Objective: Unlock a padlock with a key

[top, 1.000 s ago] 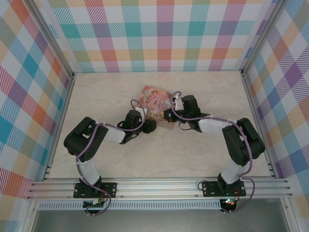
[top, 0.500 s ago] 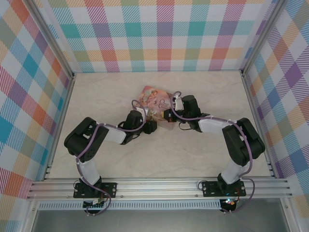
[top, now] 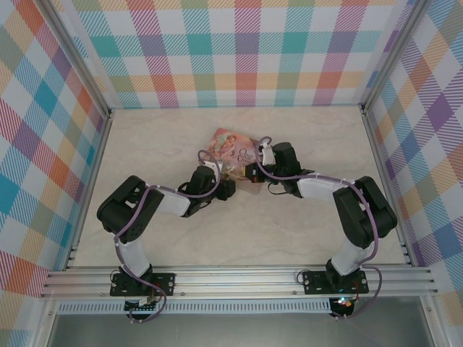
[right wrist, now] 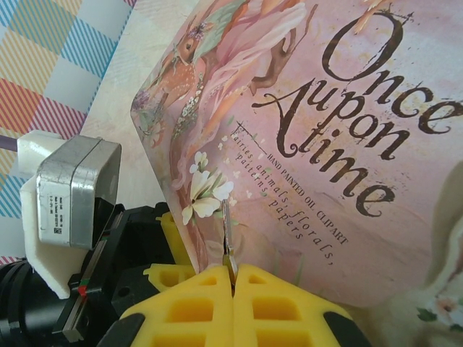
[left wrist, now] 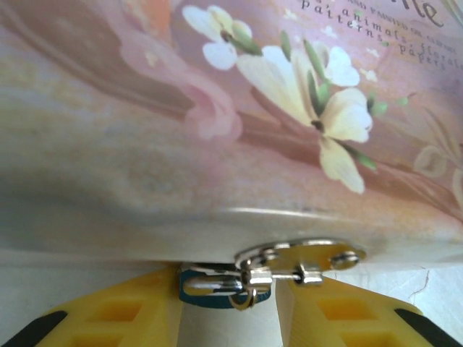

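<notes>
The padlock (left wrist: 217, 288), tiny with a blue body and silvery shackle, hangs from the metal hasp (left wrist: 300, 256) at the edge of the pink illustrated tin (left wrist: 239, 123). My left gripper (left wrist: 228, 283) has its yellow fingers (left wrist: 123, 318) on either side of the blue body, closing on it. In the right wrist view, my right gripper (right wrist: 233, 273) is shut on the key (right wrist: 227, 231). Its thin silvery blade sticks up in front of the tin's lid (right wrist: 340, 144). From above, both grippers meet at the tin's near edge, the left gripper (top: 226, 182) and the right gripper (top: 249, 172).
The tin (top: 233, 147) lies mid-table on the pale marbled surface (top: 145, 137). Checked walls stand at the back and both sides. The left arm's black wrist and grey servo block (right wrist: 72, 191) sit close beside the right gripper.
The left wrist has edged slightly right, toward the tin. The right arm and the tin stay put.
</notes>
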